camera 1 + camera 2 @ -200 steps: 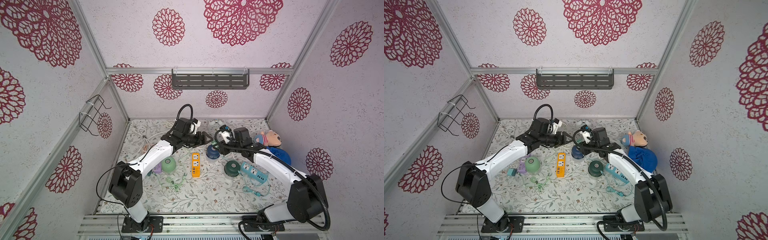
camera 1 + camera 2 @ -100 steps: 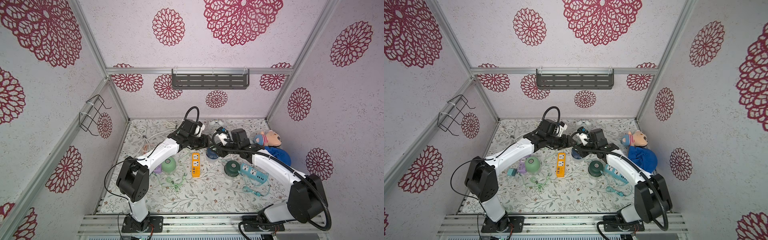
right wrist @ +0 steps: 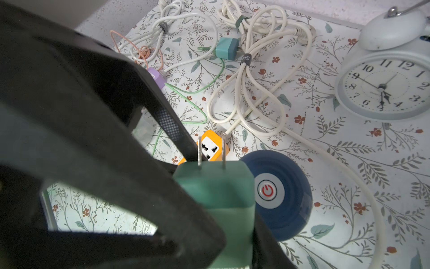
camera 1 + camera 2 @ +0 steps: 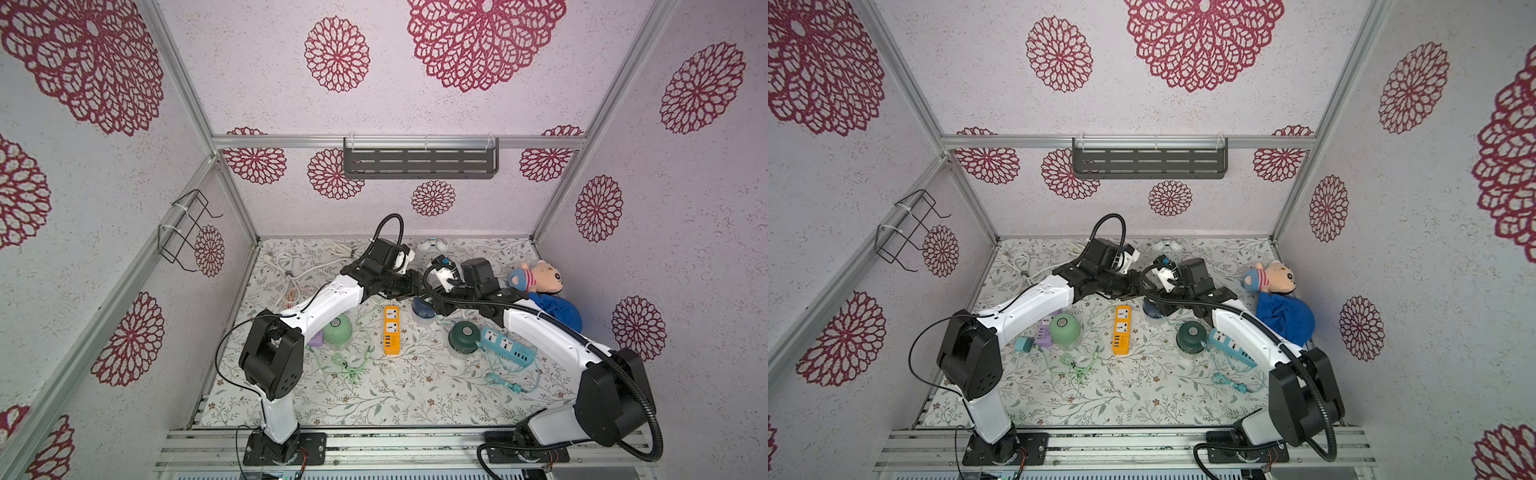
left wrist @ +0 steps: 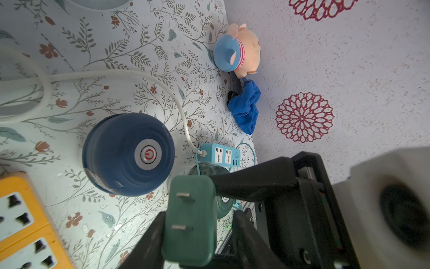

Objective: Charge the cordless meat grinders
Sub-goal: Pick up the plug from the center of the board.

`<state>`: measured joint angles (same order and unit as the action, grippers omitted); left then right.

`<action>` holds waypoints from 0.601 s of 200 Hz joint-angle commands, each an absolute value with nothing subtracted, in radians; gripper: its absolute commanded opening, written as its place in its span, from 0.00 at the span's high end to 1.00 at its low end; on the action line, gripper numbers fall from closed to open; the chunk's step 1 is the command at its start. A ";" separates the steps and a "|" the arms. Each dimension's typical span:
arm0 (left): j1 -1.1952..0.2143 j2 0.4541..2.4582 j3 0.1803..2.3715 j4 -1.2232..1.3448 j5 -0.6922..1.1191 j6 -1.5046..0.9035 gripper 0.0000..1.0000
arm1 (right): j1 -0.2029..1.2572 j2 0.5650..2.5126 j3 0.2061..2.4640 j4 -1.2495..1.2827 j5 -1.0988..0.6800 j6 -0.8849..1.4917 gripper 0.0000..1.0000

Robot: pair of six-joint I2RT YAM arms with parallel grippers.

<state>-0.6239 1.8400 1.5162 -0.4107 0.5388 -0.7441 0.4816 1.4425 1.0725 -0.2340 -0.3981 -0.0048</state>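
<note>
Both grippers meet over the navy blue grinder (image 4: 424, 309) (image 5: 128, 153) (image 3: 277, 193), which stands on the floral mat. My right gripper (image 4: 434, 302) (image 3: 223, 221) is shut on a green charger plug (image 5: 190, 221) (image 3: 216, 188) whose prongs point away from it. My left gripper (image 4: 409, 286) (image 5: 197, 216) straddles the same plug, one finger against it and a gap at the other. The mint green grinder (image 4: 337, 328) sits left of the orange power strip (image 4: 391, 330). The dark green grinder (image 4: 464, 336) stands beside the blue power strip (image 4: 505, 347).
A white alarm clock (image 4: 432, 246) stands at the back behind the grippers. White cable bundles (image 4: 291, 266) lie at the back left. A plush toy (image 4: 536, 278) and a blue cloth (image 4: 557, 313) lie by the right wall. A purple strip (image 4: 316, 341) sits under my left arm.
My left arm has reached right to the right gripper, and its jaws have narrowed around the green plug. The right gripper has kept its hold on the plug.
</note>
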 commanded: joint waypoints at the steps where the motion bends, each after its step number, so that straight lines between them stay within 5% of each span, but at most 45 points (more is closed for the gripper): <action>1: -0.641 1.855 1.539 -0.413 0.567 -0.735 0.57 | 0.490 1.405 1.078 -0.207 -0.422 -0.022 0.73; 37: -0.641 1.861 1.538 -0.401 0.598 -0.738 0.67 | 0.490 1.399 1.078 -0.206 -0.405 -0.023 0.71; 75: -0.624 1.878 1.573 -0.355 0.605 -0.757 0.79 | 0.471 1.350 1.067 -0.174 -0.300 0.031 0.27; 120: -0.567 1.948 1.722 -0.158 0.592 -0.826 0.86 | 0.326 1.206 1.044 -0.094 -0.322 0.175 0.12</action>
<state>-0.6033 1.9133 1.6306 -0.3317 0.5938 -0.7784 0.4137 1.3109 1.0481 -0.1886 -0.3176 0.0700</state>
